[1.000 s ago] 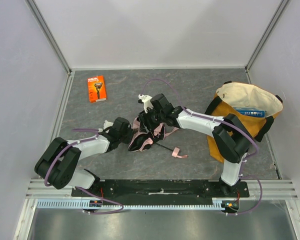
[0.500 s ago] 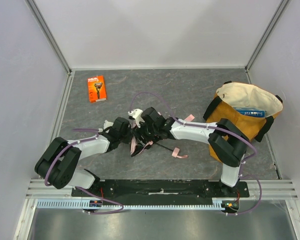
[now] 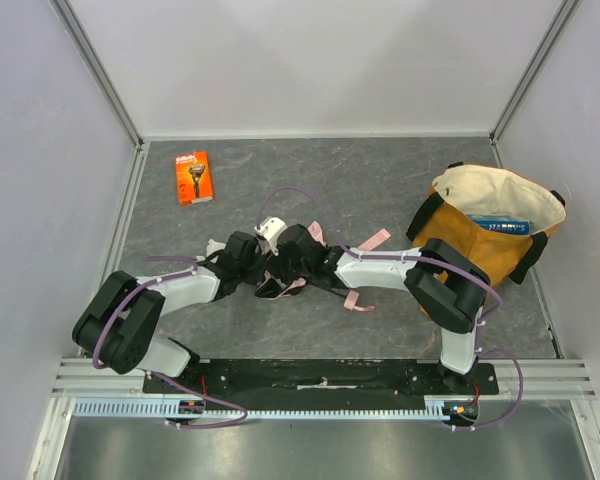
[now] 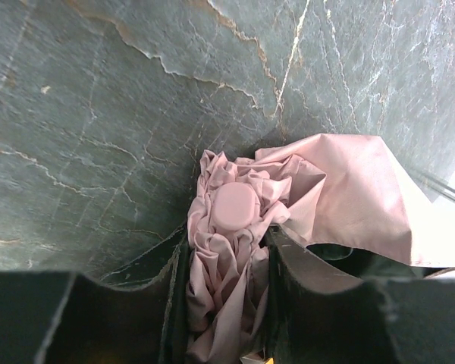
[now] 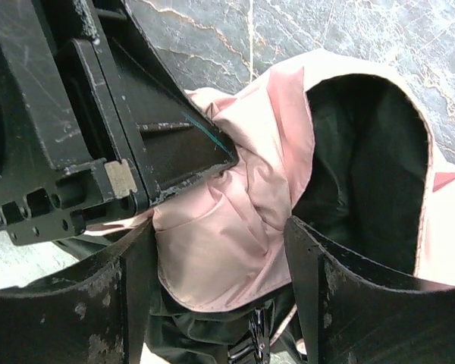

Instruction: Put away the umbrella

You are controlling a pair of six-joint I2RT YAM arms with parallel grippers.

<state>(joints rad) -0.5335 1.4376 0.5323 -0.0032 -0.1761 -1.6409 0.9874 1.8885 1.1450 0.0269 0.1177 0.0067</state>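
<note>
The umbrella lies as a bunched pale pink and black bundle on the table in mid-view, squeezed between both grippers. My left gripper is shut on its crumpled pink fabric, with a small rounded pink cap just past the fingertips. My right gripper meets it from the right. Its jaws stand half closed with a fold of pink fabric filling the gap. The black inner side of the canopy shows beside it. The shaft is partly hidden.
A mustard-yellow tote bag stands open at the right with a blue box inside. An orange razor pack lies at the back left. Pink strips lie on the table and under the right arm. The left gripper's body crowds the right wrist view.
My right gripper has moved down. The spread canopy has been bunched into a small bundle between them. The left arm has barely moved.
</note>
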